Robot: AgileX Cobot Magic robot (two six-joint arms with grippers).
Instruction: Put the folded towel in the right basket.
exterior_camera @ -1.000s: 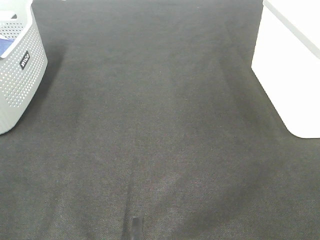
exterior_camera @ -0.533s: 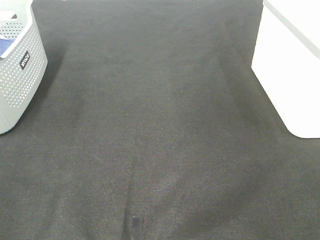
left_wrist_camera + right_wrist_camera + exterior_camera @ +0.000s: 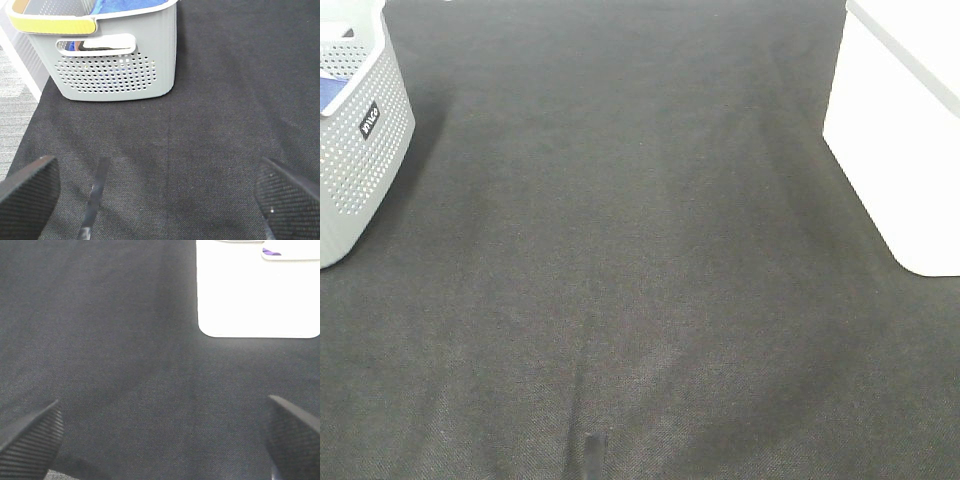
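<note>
A blue towel (image 3: 131, 4) lies inside the grey perforated basket (image 3: 120, 70), which stands at the far left of the dark mat (image 3: 620, 250) in the exterior high view (image 3: 360, 150); a bit of blue shows there too (image 3: 330, 97). The white right basket (image 3: 905, 130) stands at the far right and also shows in the right wrist view (image 3: 255, 295). My left gripper (image 3: 156, 167) is open and empty, high over the mat, short of the grey basket. My right gripper (image 3: 163, 402) is open and empty, short of the white basket. Neither gripper shows in the exterior high view.
The grey basket has a yellow rim strip (image 3: 50, 22) and a side handle slot (image 3: 100, 44). A small purple item (image 3: 271, 251) sits at the white basket's top. A thin dark strip (image 3: 95, 200) lies on the mat near my left gripper. Pale floor (image 3: 15, 90) borders the mat.
</note>
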